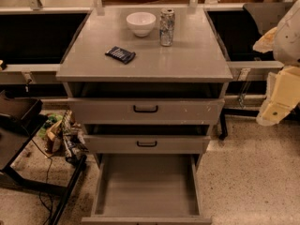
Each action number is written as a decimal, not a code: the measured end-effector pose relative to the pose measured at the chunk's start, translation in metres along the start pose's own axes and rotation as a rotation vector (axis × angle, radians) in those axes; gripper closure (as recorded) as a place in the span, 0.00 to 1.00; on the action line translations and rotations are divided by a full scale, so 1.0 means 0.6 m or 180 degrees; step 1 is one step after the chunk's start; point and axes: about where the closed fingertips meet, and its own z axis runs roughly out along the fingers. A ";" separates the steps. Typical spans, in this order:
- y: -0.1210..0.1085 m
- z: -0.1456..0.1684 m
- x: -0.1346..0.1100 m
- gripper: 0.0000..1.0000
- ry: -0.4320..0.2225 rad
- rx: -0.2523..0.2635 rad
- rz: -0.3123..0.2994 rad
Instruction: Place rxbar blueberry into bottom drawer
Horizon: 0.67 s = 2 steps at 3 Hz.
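Note:
The rxbar blueberry, a small flat dark bar, lies on the grey cabinet top, left of centre and towards the front. The bottom drawer is pulled out wide open at the foot of the cabinet, and its plain grey tray holds nothing. My gripper, pale cream with the white arm above it, hangs at the far right edge of the camera view. It is beside the cabinet well above the height of the cabinet top, well away from the bar, and nothing shows in it.
A white bowl and a silver drink can stand at the back of the cabinet top. Two shallower drawers with black handles sit above the open one. A black cart, cables and clutter are on the floor at the left.

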 end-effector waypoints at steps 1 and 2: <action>0.000 0.000 0.000 0.00 -0.0001 0.0000 -0.0001; -0.009 0.003 -0.005 0.00 -0.0048 0.0012 -0.0043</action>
